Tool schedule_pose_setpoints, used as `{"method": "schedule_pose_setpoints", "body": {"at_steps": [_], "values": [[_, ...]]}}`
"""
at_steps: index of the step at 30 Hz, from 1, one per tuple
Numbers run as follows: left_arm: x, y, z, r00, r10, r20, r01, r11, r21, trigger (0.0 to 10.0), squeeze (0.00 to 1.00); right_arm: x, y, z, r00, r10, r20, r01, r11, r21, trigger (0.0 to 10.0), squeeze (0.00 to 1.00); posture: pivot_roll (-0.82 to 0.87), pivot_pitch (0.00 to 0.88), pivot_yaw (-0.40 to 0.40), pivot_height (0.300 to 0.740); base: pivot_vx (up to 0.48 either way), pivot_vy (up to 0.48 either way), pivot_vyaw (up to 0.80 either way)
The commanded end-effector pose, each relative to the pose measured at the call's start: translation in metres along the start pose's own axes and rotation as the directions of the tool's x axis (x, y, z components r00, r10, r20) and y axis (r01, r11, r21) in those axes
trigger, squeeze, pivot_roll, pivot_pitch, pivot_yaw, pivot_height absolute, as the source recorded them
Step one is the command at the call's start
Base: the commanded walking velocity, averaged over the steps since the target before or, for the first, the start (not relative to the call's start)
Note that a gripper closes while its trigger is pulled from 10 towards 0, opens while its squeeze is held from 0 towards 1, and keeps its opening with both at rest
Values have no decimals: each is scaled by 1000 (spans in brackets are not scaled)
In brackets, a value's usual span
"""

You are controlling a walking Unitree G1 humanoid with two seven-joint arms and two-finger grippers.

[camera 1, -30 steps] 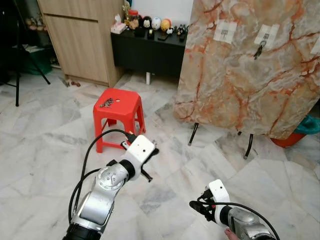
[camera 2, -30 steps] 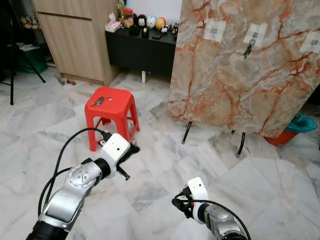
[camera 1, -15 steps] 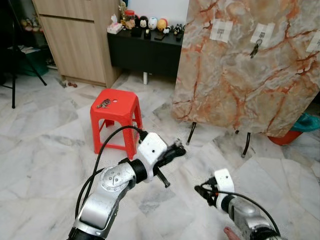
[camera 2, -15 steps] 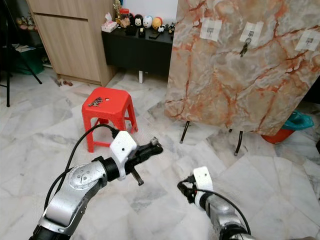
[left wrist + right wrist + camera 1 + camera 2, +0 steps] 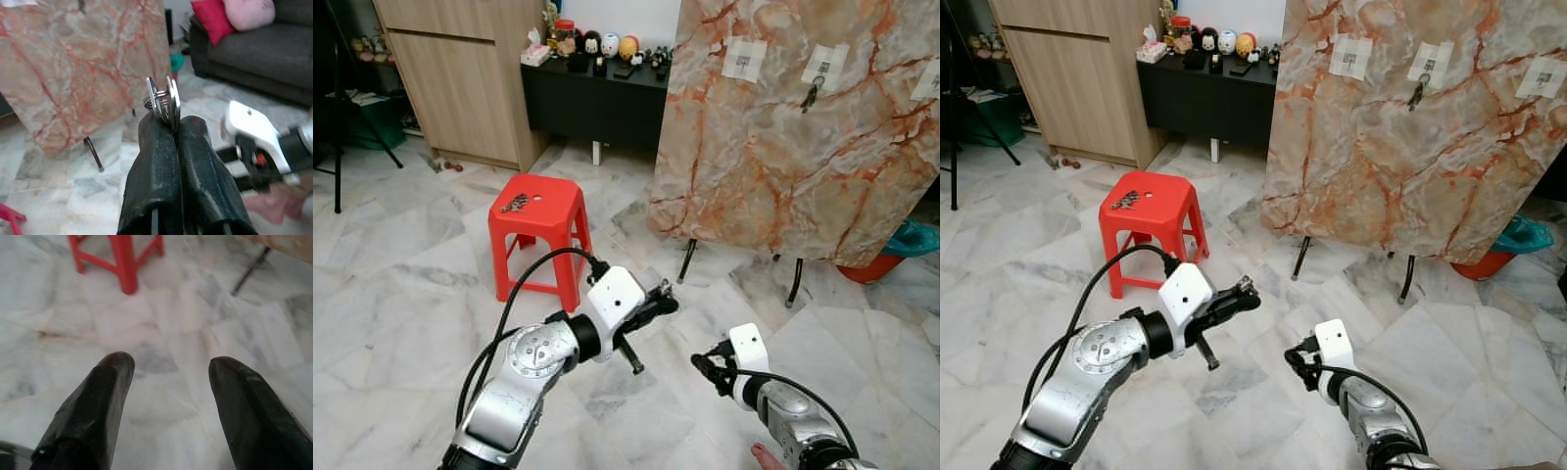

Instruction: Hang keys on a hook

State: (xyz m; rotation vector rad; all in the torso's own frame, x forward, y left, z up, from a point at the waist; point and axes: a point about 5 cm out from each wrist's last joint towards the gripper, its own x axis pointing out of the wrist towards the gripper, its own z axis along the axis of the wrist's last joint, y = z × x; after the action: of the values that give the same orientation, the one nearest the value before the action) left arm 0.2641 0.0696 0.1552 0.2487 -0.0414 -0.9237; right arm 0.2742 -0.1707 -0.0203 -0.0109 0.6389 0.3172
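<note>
Metal, thin and bright, the keys [image 5: 163,100] stand pinched between the closed black fingers of the left gripper [image 5: 168,128], with the split ring and a couple of flat blades poking out past the fingertips; in the head views that gripper [image 5: 658,299] is raised over the floor, pointing toward the marble-patterned board [image 5: 783,127]. They look light and stiff, but likely slick and apt to swivel on the ring, so the present hold low on the blades seems sensible: it leaves the ring free to slip over a hook. A loose pinch could let them twist or drop, and they would skitter on hard tile. The right gripper [image 5: 168,382] hangs low with its fingers spread wide and nothing between them, above the pale marble floor [image 5: 391,294]. The board leans on thin dark legs and carries small white labels near its top; a dark bunch already hangs under one label [image 5: 814,94], though the hooks themselves are too small to make out. It stands well apart from the robot, so I judge an approach is needed first. A red plastic stool [image 5: 538,211] with another small bunch [image 5: 519,203] on its seat stands nearer, with a black sideboard [image 5: 597,93] of figurines and a wooden cabinet [image 5: 460,69] behind.
</note>
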Motion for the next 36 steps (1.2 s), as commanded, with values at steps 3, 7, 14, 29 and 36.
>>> {"method": "schedule_pose_setpoints", "body": {"at_steps": [3,7,14,29,36], "values": [[6,3,-1,998,55,11,-54,998,-8,10000,0,-7,-6,-26,991,-92,-96,94,995,18,10000,0,92,0,-90,740,0,0,0],[5,4,-4,997,72,-5,-72,997,-2,10000,0,-9,-6,-34,986,-112,-123,116,993,24,10000,0,92,0,-87,740,0,0,0],[-5,29,-29,939,324,-113,-325,946,18,10000,0,-24,0,-79,944,-178,-278,205,976,70,10000,0,69,0,-81,740,0,0,0],[-4,26,-36,908,397,-133,-405,914,-36,10000,0,-36,22,-118,889,-194,-415,262,959,112,10000,0,59,0,-56,740,0,0,0],[-7,27,-38,892,430,-139,-440,897,-49,10000,0,-36,24,-119,888,-196,-416,260,960,103,10000,0,59,0,-55,740,0,0,0]]}}
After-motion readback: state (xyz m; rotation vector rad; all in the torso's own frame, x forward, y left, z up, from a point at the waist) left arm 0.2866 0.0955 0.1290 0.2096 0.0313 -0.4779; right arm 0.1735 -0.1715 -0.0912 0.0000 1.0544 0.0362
